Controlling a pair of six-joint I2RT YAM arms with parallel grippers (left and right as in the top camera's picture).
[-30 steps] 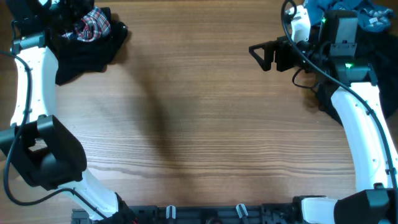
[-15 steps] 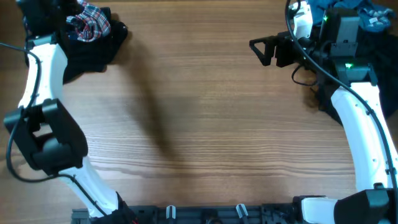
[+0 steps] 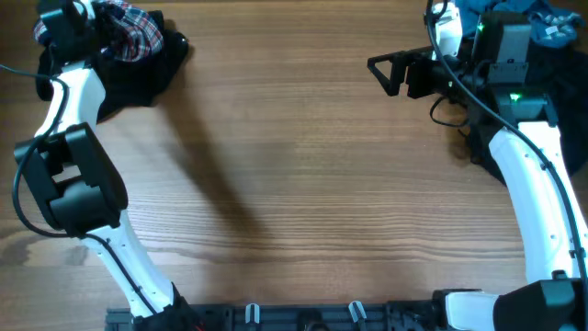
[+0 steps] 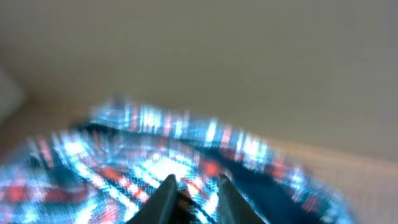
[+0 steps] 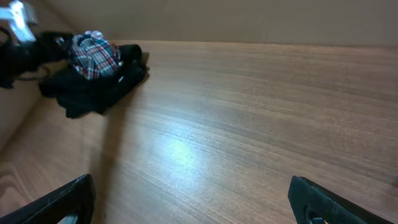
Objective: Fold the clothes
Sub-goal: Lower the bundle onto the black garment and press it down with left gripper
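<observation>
The clothes lie in two heaps. At the table's far left corner a red, navy and white plaid garment [image 3: 138,37] sits bunched on a black one [image 3: 138,78]. My left gripper [image 3: 99,20] reaches into the plaid from the left. In the left wrist view its fingers [image 4: 168,193] stand close together, and blurred plaid cloth [image 4: 143,143] is pinched in the gap of the gripper [image 4: 196,182]. My right gripper [image 3: 380,78] hovers open over bare wood at the far right, nothing between its fingertips [image 5: 317,199]. From there the plaid [image 5: 93,53] shows far off.
A blue garment [image 3: 519,11] and dark cloth [image 3: 476,138] lie behind and under the right arm at the far right corner. The wooden table [image 3: 294,184] spreads between the two arms. A rail with clips [image 3: 303,314] runs along the near edge.
The left arm came down at the far left corner and into the plaid heap, and its jaws closed down on the cloth. The right arm stayed where it was.
</observation>
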